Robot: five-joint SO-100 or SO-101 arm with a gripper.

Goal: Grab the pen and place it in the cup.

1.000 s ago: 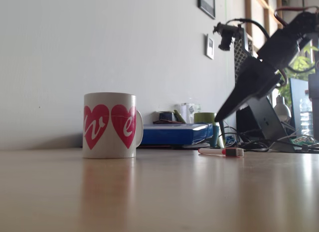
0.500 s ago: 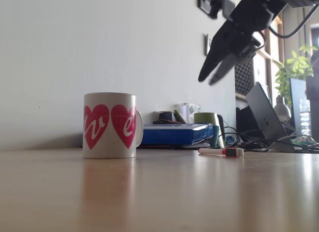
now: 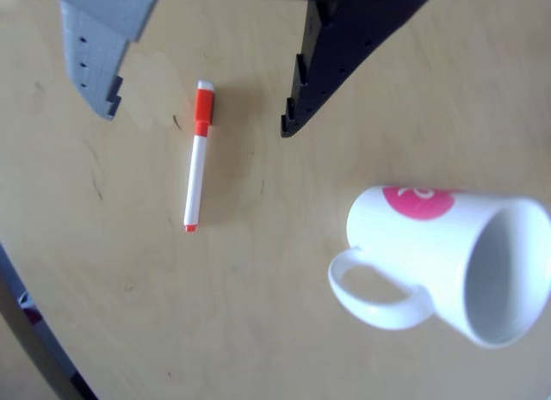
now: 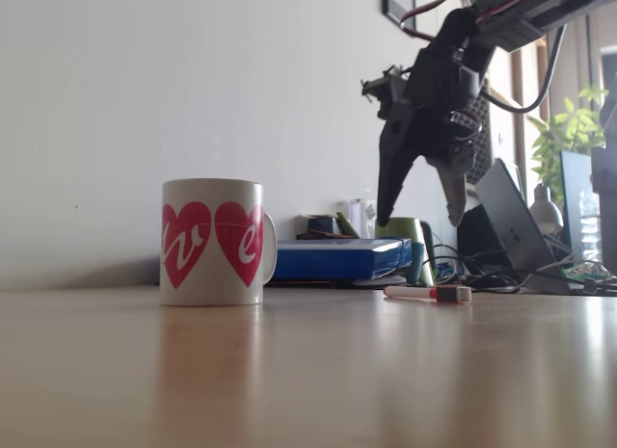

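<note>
My jaws (image 4: 422,222) hang open, well above the counter (image 4: 308,371), the two tips spread wide and pointing down. In the fixed view the pen (image 4: 427,293) lies flat on the counter below them, roughly under the gap, with clear air between it and the tips. In the other view my jaws (image 3: 196,122) frame it: the grey one sits left of the pen (image 3: 197,156), the dark one right, and the orange-red capped end lies between the two tips while the white barrel runs down past them toward the bottom of the picture. Nothing is gripped. The cup (image 4: 214,241) stands upright on the counter, well to the left of the pen in the fixed view; in the other view the cup (image 3: 443,261) sits lower right of the pen, handle toward it.
</note>
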